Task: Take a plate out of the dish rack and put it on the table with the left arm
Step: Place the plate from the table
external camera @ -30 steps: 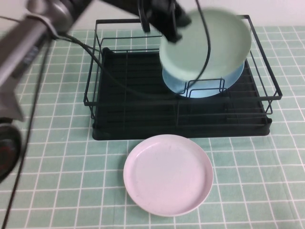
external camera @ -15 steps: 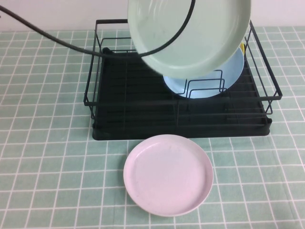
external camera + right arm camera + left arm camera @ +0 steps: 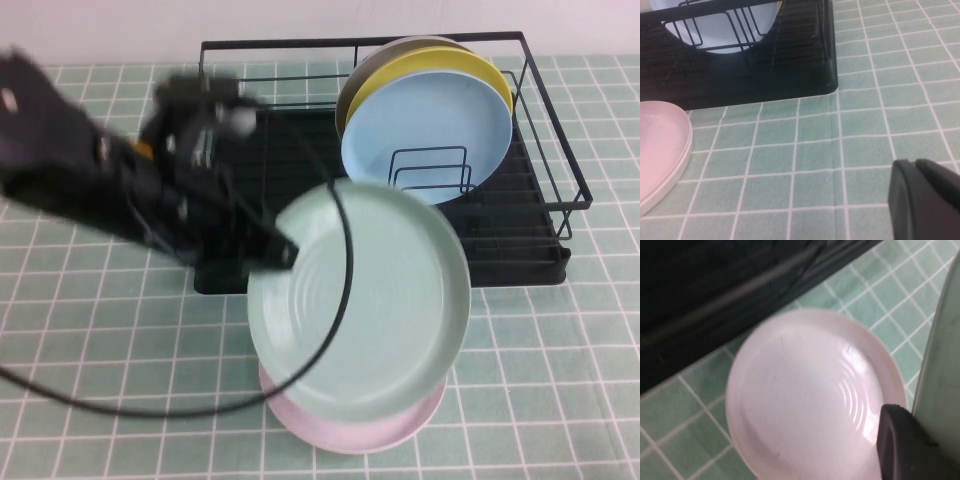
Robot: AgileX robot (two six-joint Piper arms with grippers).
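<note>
A pale pink plate lies on the table directly under the mint-green plate; sky-blue and yellow plates stand in the dish rack; the left gripper is clamped on the mint plate's left rim, holding it face-up, slightly tilted; the right gripper hovers low over bare tiles, closed and empty.

- The light is bright and soft, with only faint shadows on the table.
- The left arm looks smeared and blurry.
- The pink plate looks fuzzy, with white shine marks.
- The dish rack looks sharp.
</note>
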